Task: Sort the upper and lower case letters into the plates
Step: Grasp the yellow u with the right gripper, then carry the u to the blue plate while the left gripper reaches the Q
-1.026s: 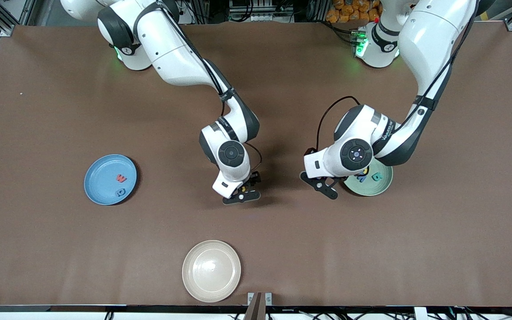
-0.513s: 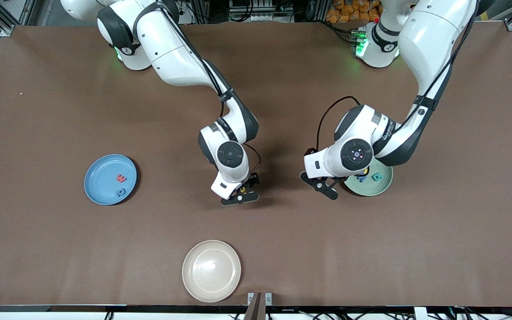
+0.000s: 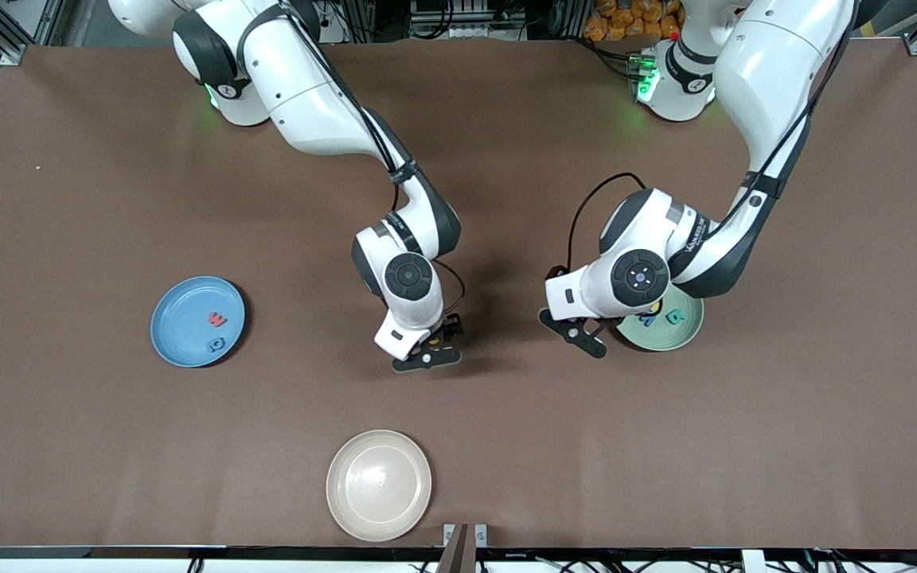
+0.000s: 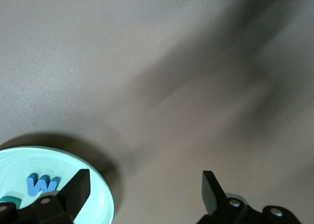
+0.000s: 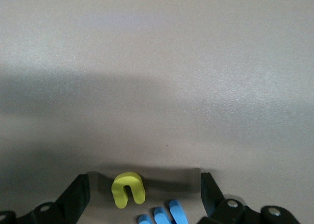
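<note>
Letters: a yellow letter (image 5: 128,188) lies between the right gripper's (image 5: 142,194) wide jaws, ready for pickup; left gripper (image 4: 144,192) waits wide beside the green plate (image 3: 685,338)

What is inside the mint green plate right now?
The mint green plate holds a teal letter and a blue w. The left arm's wrist covers the rest of the plate, so any more letters there cannot be seen.
</note>
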